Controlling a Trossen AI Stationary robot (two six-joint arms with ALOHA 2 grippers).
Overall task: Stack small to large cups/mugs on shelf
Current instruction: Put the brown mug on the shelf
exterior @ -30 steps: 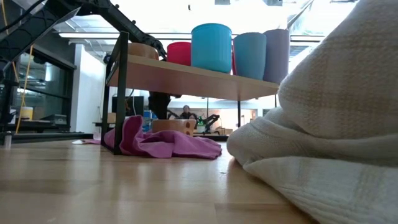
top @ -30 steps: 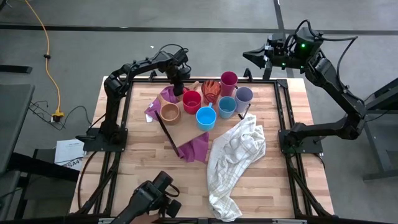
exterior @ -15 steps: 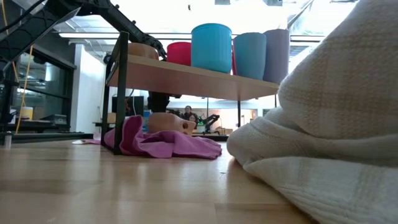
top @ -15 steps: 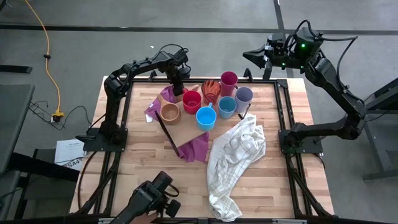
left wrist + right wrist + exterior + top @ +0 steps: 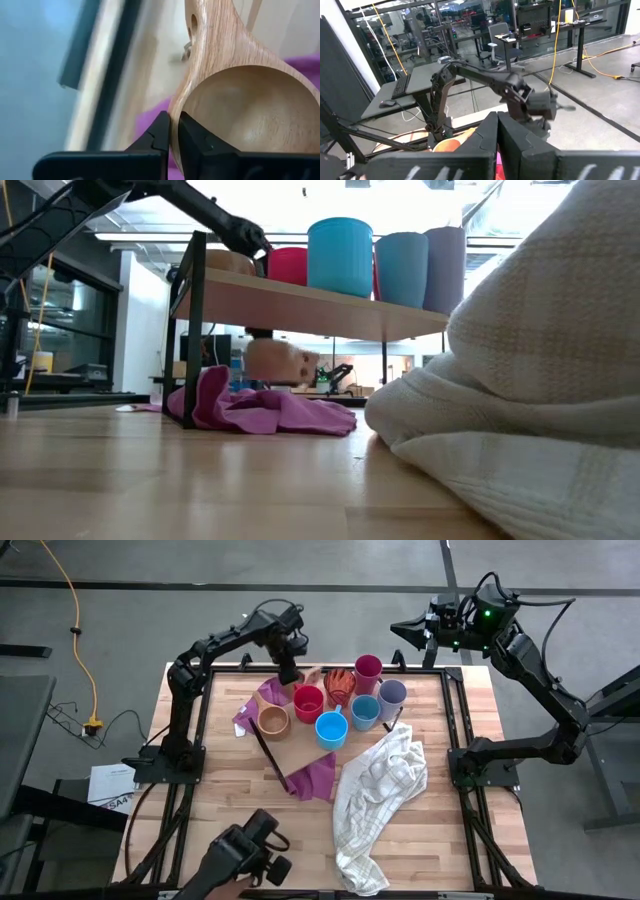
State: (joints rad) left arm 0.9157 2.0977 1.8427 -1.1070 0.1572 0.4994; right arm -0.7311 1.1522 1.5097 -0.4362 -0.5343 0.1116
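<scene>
Wood tabletop point(image 5: 230, 810) carries the shelf point(image 5: 300, 305), cups in a row on top: red point(image 5: 288, 266), blue point(image 5: 340, 256), lighter blue point(image 5: 402, 268), lavender point(image 5: 445, 270). Left gripper point(image 5: 172, 135) pinches the rim of a tan wooden handled mug point(image 5: 240, 100), held clear above the pink cloth point(image 5: 260, 412) beneath the shelf. Right gripper point(image 5: 497, 131) pressed together, parked off the table's far right corner.

A tan mug point(image 5: 277, 361) hangs above the purple cloth point(image 5: 262, 408), under the shelf point(image 5: 300, 302).
</scene>
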